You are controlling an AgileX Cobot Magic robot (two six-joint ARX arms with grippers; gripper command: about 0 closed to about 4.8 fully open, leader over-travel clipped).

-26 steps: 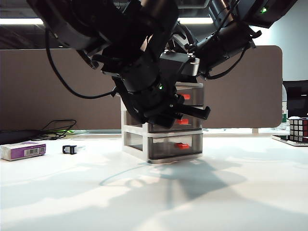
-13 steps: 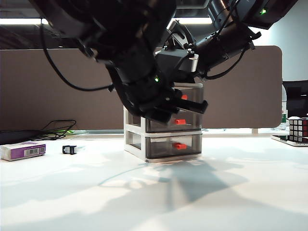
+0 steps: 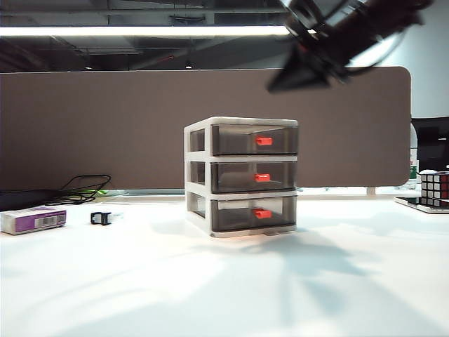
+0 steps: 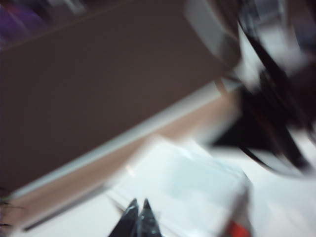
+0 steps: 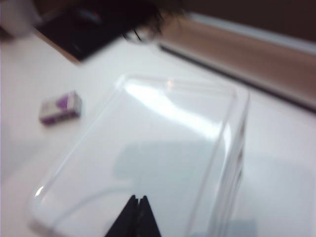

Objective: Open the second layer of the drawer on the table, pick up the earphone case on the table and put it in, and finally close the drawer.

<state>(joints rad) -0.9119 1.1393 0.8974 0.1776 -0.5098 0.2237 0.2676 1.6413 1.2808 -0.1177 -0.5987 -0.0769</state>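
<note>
We see the small three-tier drawer unit, white-framed with smoky translucent grey drawers, standing upright on the plain white tabletop near the middle of the exterior view. Its long axis runs vertically, and its drawer fronts with the small red-orange handles face toward the camera and slightly to the right. The middle drawer sits flush with the drawers above and below it, so all three appear pushed in. We cannot find the white earphone case in any view.

The right gripper hangs above the unit's glossy top, its two dark fingers pressed together with no gap and nothing between them. In the exterior view, only a blurred dark arm shows at the upper right, well above the unit.

The left gripper shows its fingers likewise closed tip to tip and empty; its view is badly blurred, with the unit's pale top and a red-orange fleck just beyond the tips.

Far left on the tabletop lies a white-and-purple box with a barcode, long side roughly across the view, and near it a tiny black clip. A multicoloured puzzle cube sits at the right edge.
</note>
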